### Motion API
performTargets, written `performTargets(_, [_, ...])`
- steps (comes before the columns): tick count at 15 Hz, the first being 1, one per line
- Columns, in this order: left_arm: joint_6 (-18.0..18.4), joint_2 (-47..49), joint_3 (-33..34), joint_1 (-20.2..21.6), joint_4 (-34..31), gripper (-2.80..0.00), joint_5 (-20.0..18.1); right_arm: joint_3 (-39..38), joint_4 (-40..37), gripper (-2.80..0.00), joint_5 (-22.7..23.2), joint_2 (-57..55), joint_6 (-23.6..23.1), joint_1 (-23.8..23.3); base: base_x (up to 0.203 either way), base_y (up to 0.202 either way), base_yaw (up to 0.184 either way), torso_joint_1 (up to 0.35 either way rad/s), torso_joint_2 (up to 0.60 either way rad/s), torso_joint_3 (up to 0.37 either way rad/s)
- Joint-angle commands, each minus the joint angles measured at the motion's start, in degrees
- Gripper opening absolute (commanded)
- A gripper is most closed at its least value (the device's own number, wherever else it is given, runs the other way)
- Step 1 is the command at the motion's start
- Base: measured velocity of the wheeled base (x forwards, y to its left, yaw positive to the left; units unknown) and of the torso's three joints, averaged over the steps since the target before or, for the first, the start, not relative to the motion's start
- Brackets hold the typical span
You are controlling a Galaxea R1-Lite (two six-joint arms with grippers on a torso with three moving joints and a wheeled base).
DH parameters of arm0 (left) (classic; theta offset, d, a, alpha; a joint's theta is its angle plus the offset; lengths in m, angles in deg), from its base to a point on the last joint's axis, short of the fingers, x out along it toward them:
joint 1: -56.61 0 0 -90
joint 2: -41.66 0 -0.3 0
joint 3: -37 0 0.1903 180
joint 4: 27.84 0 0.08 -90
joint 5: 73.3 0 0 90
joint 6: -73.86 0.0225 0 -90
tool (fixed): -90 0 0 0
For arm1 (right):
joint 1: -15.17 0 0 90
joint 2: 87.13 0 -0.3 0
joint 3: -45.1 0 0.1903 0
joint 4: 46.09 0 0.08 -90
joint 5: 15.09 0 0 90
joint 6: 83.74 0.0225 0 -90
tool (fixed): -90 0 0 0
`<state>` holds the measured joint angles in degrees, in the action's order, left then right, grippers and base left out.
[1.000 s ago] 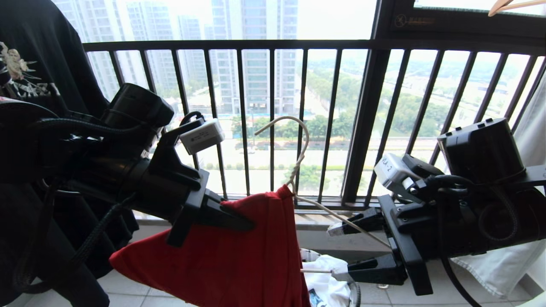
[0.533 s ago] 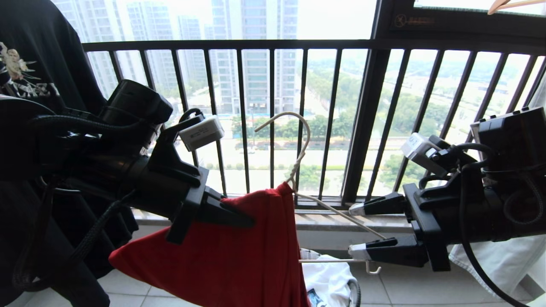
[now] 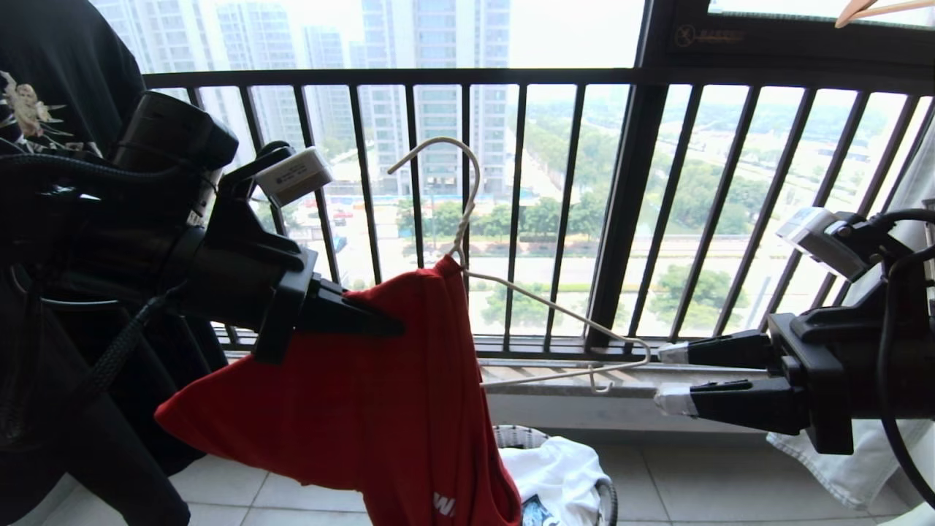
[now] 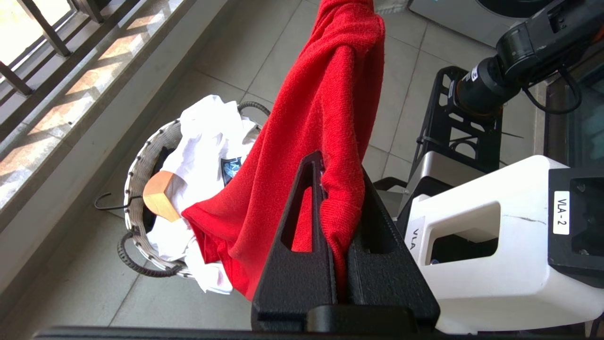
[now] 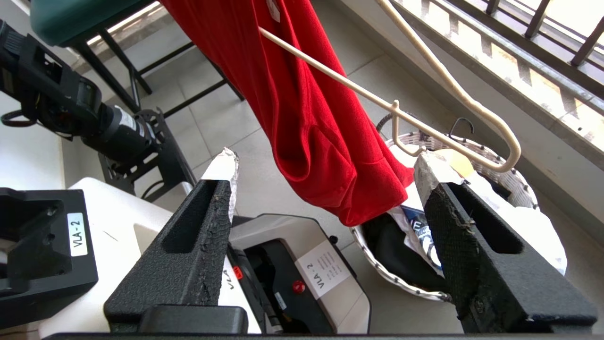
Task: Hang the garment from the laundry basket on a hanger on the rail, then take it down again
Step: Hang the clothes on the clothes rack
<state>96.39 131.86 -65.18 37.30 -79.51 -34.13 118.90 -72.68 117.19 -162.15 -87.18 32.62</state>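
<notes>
The red garment [image 3: 380, 409] hangs over the left half of the pale wire hanger [image 3: 467, 219], whose hook points up in front of the window. My left gripper [image 3: 394, 326] is shut on the garment's shoulder fold and holds both in the air; in the left wrist view the left gripper [image 4: 339, 165] pinches red cloth [image 4: 325, 94]. My right gripper [image 3: 666, 378] is open, just right of the hanger's bare right end and apart from it. The right gripper [image 5: 328, 163] holds nothing, and the hanger [image 5: 330, 78] crosses beyond it. The laundry basket [image 3: 515, 437] stands on the floor below. The rail is out of view.
A black barred window railing [image 3: 467, 77] runs behind. A black printed T-shirt [image 3: 51, 88] hangs at the left and pale cloth [image 3: 862, 460] at the right. White clothes [image 3: 555, 467] fill the basket [image 5: 514, 179]. A wooden hanger [image 3: 869, 9] shows top right.
My right gripper has drawn back to the right, off the hanger's right end, and tilted level. The left gripper has carried garment and hanger up and to the left.
</notes>
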Motion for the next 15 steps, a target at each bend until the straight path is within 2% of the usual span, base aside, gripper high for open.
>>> performTargets(1, [-0.14,-0.93,-0.76,1.59,0.00,-2.80,-0.33,-0.78,-0.24,-2.80,0.32,1.63,0.10,0.07,0.000,0.000,0.000,0.000,0.00,0.000])
performTargets(2, [-0.47,-1.12,-1.09,2.62,0.09,-2.80,-0.33,-0.92,-0.57,-2.80,0.34,0.53,0.10,1.07,0.000,0.000,0.000,0.000,0.00,0.000])
performTargets(4, [-2.28,-1.77,-1.54,3.12,0.26,-2.80,-0.33,-1.96,-1.19,-2.80,0.07,-3.11,0.12,6.09,0.000,0.000,0.000,0.000,0.00,0.000])
performTargets(6, [-2.32,-2.05,-1.61,3.67,0.27,-2.80,-0.33,-2.82,-1.07,-2.80,-0.41,-8.15,0.63,10.66,0.000,0.000,0.000,0.000,0.00,0.000])
performTargets(7, [-2.32,-2.17,-1.61,3.79,0.27,-2.80,-0.37,-2.87,-0.62,-2.80,-0.52,-10.24,2.35,12.18,0.000,0.000,0.000,0.000,0.00,0.000])
performTargets(10, [-2.57,-3.09,-1.63,4.31,0.93,-2.80,-0.39,-2.95,8.07,-2.80,-1.00,-14.85,13.82,13.14,0.000,0.000,0.000,0.000,0.00,0.000])
performTargets(13, [-2.85,-3.51,-1.66,4.76,1.06,-2.80,-0.33,-3.06,11.50,-2.80,-4.55,-18.60,16.91,13.52,0.000,0.000,0.000,0.000,0.00,0.000])
performTargets(14, [-2.86,-3.73,-1.71,4.92,1.15,-2.80,-0.33,-3.07,11.58,0.00,-4.66,-18.68,17.13,13.62,0.000,0.000,0.000,0.000,0.00,0.000])
performTargets(15, [-2.94,-3.90,-1.78,5.25,1.15,-2.80,-0.33,-2.92,11.85,0.00,-4.66,-18.69,18.87,13.67,0.000,0.000,0.000,0.000,0.00,0.000])
